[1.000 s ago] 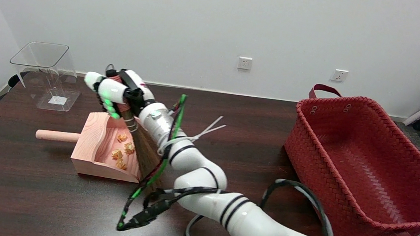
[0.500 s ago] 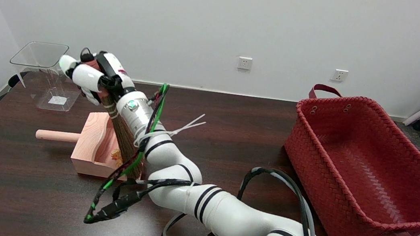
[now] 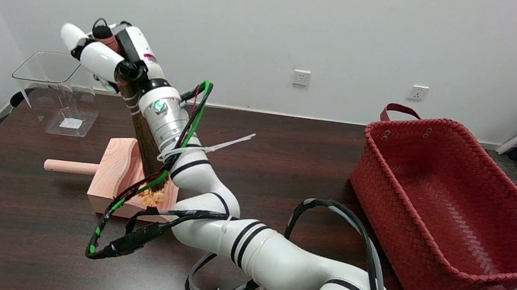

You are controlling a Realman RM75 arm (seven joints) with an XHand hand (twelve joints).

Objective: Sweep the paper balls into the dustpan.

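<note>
A: Which step is it?

B: Near the dark wooden table's [image 3: 288, 149] left edge sits one pale wooden dustpan [image 3: 110, 180]. One small brown straw broom [image 3: 145, 142] stands in it. The white right hand [image 3: 101, 52] has its fingers wrapped round the broom's top.

A: And the orange paper balls [image 3: 153, 196]?

B: Inside the pan. I can't count them. Sweeping looks nearly done. Next, lift the broom out.

A: Anything else?

B: One red woven basket [image 3: 454, 211], by the right edge.

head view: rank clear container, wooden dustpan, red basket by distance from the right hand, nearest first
1. Clear container: just below and left of the right hand, at the table's far-left corner.
2. Wooden dustpan: lower in the picture, under the broom that the hand holds.
3. Red basket: far off at the table's right.
</note>
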